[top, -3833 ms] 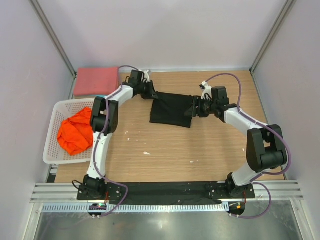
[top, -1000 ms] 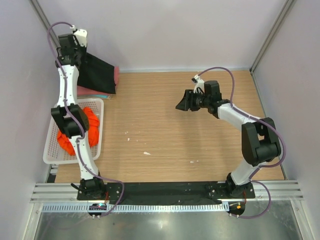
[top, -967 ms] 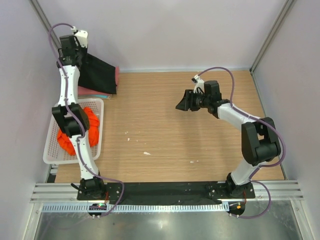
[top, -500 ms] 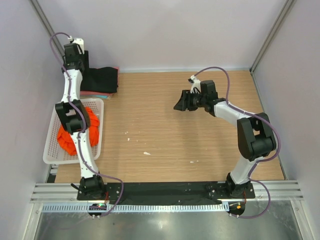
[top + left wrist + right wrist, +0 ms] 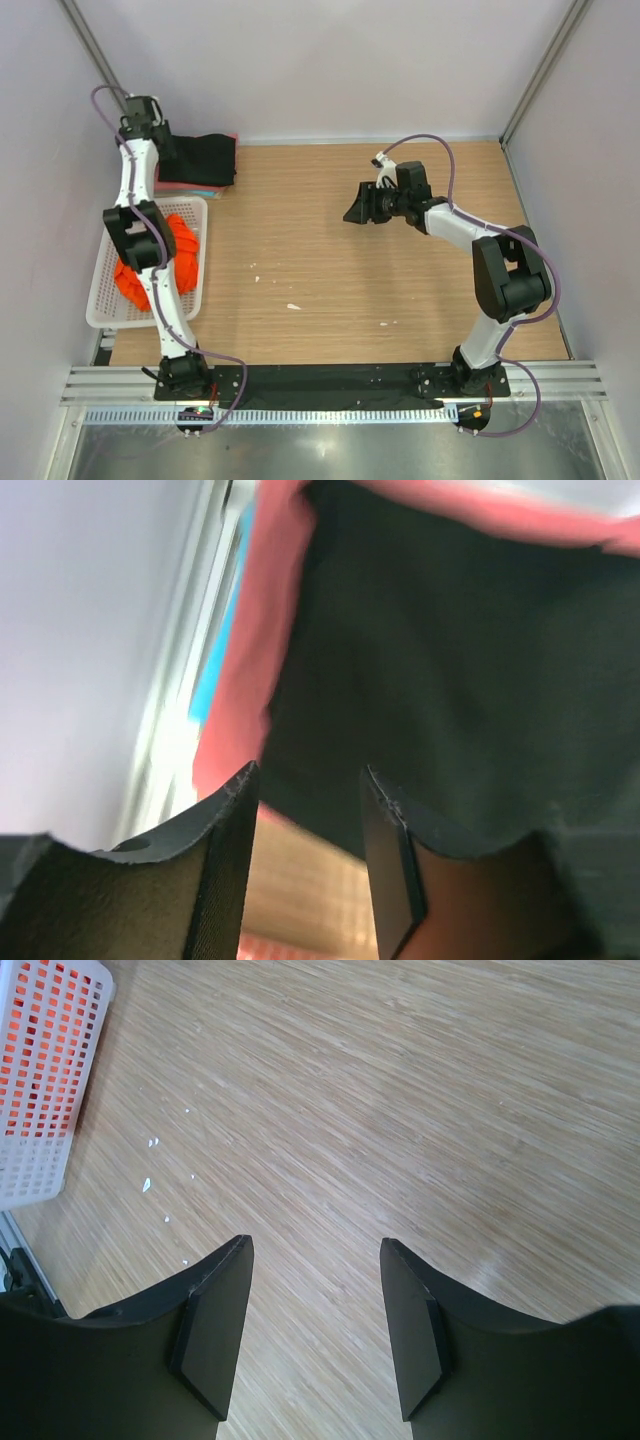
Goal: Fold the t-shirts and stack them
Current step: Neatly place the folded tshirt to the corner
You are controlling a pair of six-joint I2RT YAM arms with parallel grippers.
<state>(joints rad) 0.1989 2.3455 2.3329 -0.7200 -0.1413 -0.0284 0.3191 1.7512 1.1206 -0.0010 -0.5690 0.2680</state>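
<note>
**Black shirt lies on the pinkish-red one in the far left corner; both jaws released**

The folded black cloth t-shirt (image 5: 205,157) lies at the far left corner of the wooden table (image 5: 320,290), close to the back wall. It rests on the folded pinkish-red cloth t-shirt (image 5: 250,680), whose edge shows as a strip along the black shirt's near side and its left side. The left arm reaches far out to that corner. The left gripper (image 5: 305,790) hangs just above the left edge of the stack. In the left wrist view its jaws stand apart with nothing between them; black cloth and a bit of bare wood show through the gap. That view is too blurred to tell whether a jaw touches the cloth.

The crumpled bright orange cloth t-shirt (image 5: 183,242) sits in the white plastic mesh basket (image 5: 105,305) at the left edge of the table, near the stack and partly hidden by the left arm.

The right gripper (image 5: 315,1250) hovers over the bare middle of the table, well apart from all three shirts and pointing towards the left side. Its jaws are released and hold nothing. A few small white flecks lie on the wood between it and the basket.
</note>
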